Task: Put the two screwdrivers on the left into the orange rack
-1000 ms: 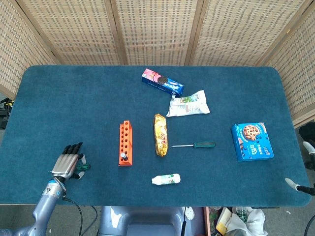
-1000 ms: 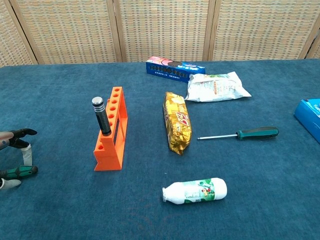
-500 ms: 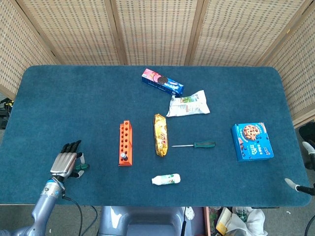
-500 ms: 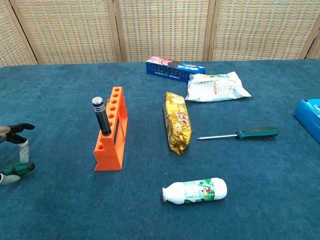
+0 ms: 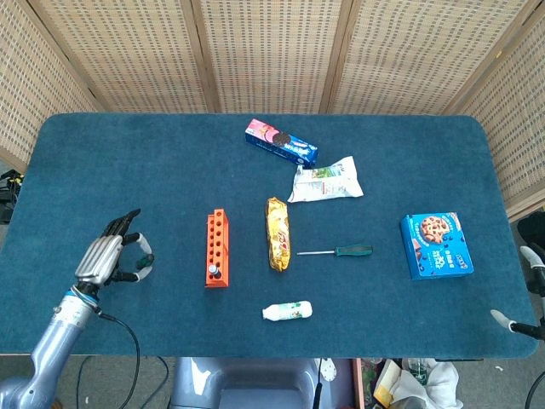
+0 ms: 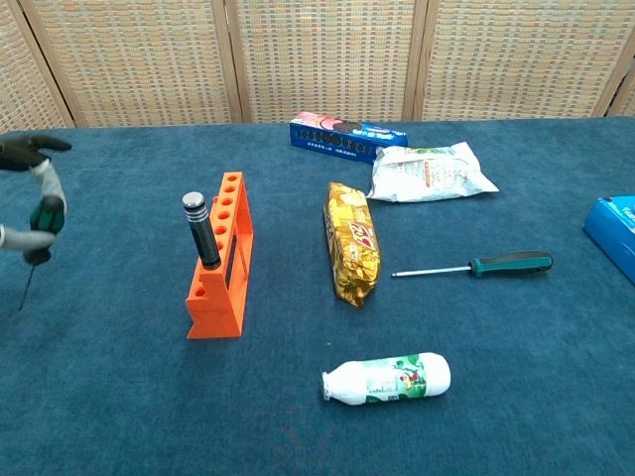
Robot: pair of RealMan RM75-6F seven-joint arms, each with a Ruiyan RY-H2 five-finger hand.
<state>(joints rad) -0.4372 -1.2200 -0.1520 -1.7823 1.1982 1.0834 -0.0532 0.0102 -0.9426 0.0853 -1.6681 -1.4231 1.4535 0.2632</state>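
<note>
One screwdriver (image 6: 44,216), green-handled, is held in the left hand (image 5: 104,257) above the table (image 5: 128,170) near its left edge; in the chest view the fingers (image 6: 30,149) close round the handle and the thin shaft hangs down, clear of the cloth. The hand is raised off the surface, left of the orange rack (image 5: 216,249) and apart from it. The rack stands upright left of the table's centre, its row of holes running front to back. A black-handled screwdriver (image 6: 203,232) with a silver cap stands in the second hole from the front edge, leaning slightly.

Just right of the rack lies a gold snack bag (image 5: 277,233), lengthwise front to back. Right of the bag, another green-handled screwdriver (image 5: 335,251) lies flat, tip toward the bag. A small white bottle (image 5: 287,311) lies on its side near the front edge. Toward the back edge sit a blue-and-pink biscuit box (image 5: 281,142) and, beside it, a white pouch (image 5: 324,180). A blue cookie box (image 5: 435,245) lies near the right edge.

Only some white-tipped black fingers of the right hand (image 5: 513,322) show at the front right corner; whether it is open or closed cannot be told.
</note>
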